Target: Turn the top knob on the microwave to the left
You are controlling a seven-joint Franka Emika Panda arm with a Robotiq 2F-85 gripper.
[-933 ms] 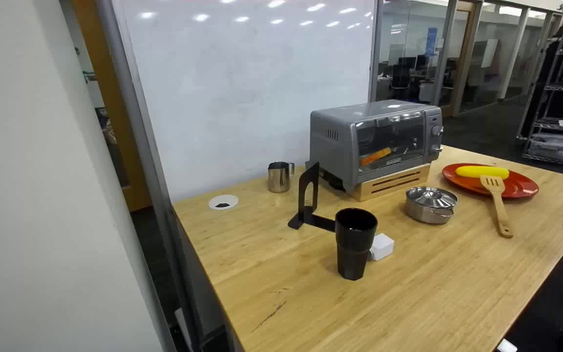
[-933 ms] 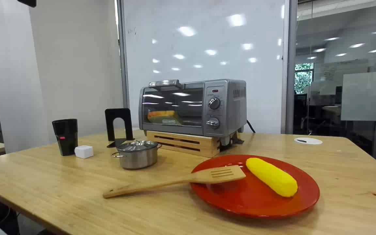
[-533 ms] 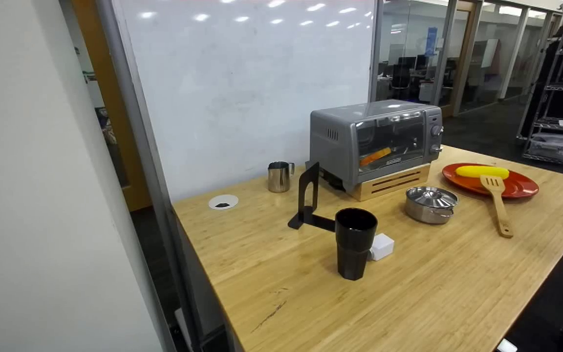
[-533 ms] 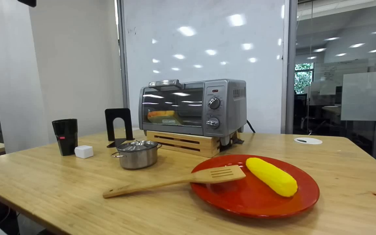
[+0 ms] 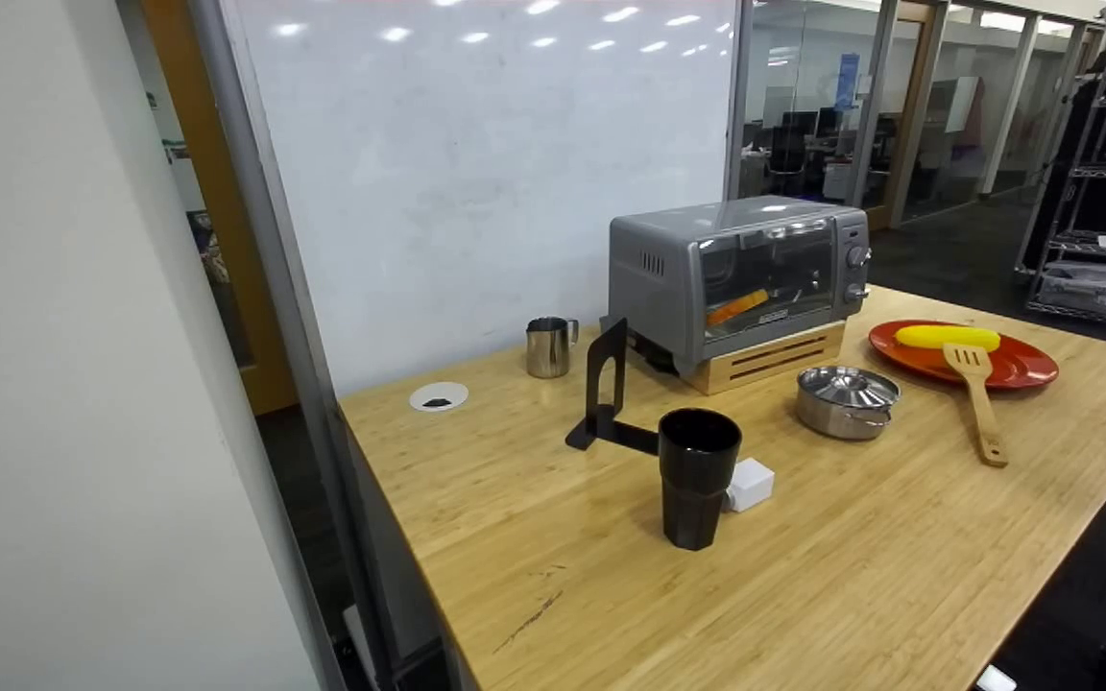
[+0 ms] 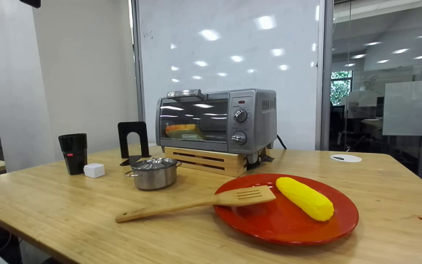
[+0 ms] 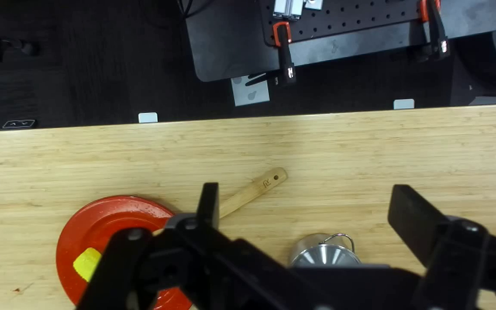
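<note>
The microwave (image 6: pixel 266 124) is a silver-grey oven raised on a slatted wooden stand, and it appears in both exterior views. Its top knob (image 6: pixel 240 116) sits on the control panel, right of the glass door, with the ridge tilted up to the right. Below it is a lower knob (image 6: pixel 239 138). From the side, the top knob (image 5: pixel 857 256) shows on the panel's far end. In the wrist view my gripper (image 7: pixel 305 186) is open, its fingers wide apart with nothing between them, high above the table. The microwave is out of that view, and nothing touches the knob.
A lidded steel pot (image 6: pixel 155 176) stands before the stand. Nearby lie a red plate (image 6: pixel 269 231) with a yellow corn-like item (image 6: pixel 306 198) and a wooden spatula (image 6: pixel 196 202). A black bookend (image 6: pixel 123 137), black cup (image 5: pixel 697 480), white block (image 5: pixel 751 484) and steel pitcher (image 5: pixel 548 347) also stand there.
</note>
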